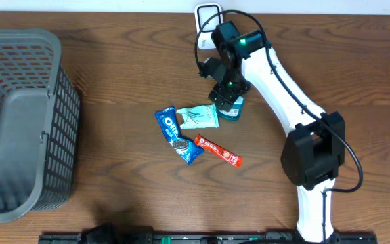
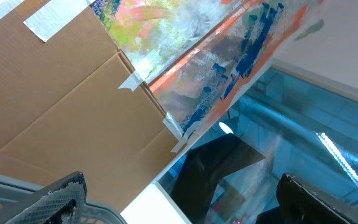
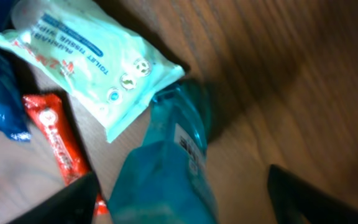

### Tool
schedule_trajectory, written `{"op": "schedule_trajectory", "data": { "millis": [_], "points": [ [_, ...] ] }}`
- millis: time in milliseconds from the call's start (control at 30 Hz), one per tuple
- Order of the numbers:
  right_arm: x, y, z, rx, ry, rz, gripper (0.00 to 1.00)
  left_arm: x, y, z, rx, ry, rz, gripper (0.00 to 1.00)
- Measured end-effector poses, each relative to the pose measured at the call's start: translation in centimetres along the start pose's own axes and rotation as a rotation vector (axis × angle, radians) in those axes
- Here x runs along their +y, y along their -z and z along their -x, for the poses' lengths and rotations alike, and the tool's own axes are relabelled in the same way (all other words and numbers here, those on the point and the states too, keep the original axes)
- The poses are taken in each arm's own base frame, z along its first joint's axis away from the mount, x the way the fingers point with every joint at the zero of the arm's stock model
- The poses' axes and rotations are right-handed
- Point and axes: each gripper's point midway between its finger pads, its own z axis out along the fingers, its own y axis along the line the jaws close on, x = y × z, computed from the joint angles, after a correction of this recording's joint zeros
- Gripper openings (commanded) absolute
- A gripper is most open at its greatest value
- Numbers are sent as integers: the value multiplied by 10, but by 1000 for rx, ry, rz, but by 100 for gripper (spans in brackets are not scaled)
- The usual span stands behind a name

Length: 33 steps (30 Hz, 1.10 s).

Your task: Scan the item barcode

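A teal translucent bottle (image 1: 234,108) stands on the wooden table, just right of a pale green tissue pack (image 1: 198,116). My right gripper (image 1: 227,102) hangs directly over the bottle. In the right wrist view the bottle (image 3: 166,174) sits between the dark fingers, and my right gripper (image 3: 179,199) is open: a wide gap shows on the right side, the left finger standing near the bottle. A white label with dark print (image 3: 188,140) shows on the bottle's side. My left gripper (image 2: 185,199) is open with nothing between its fingers; it is outside the overhead view.
A blue Oreo pack (image 1: 177,134) and a red snack bar (image 1: 218,150) lie close to the left of the bottle. A grey mesh basket (image 1: 19,122) fills the table's left side. A white device (image 1: 208,17) stands at the back edge. The left wrist view shows cardboard (image 2: 61,106).
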Motion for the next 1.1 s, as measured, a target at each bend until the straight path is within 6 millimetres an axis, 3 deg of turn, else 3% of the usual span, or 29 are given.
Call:
{"op": "schedule_trajectory", "data": {
  "millis": [167,367,633,900,1100],
  "points": [
    [2,1,0,-9,-6,11,41,0,0,0,0,0,0,97],
    [4,1,1,-13,-12,16,33,0,0,0,0,0,0,98],
    [5,2,-2,1,-67,22,34,0,0,0,0,0,0,98],
    [21,4,-17,87,-147,105,36,0,0,0,0,0,-1,98],
    [24,6,-19,113,-221,125,29,0,0,0,0,0,0,98]
  ]
}}
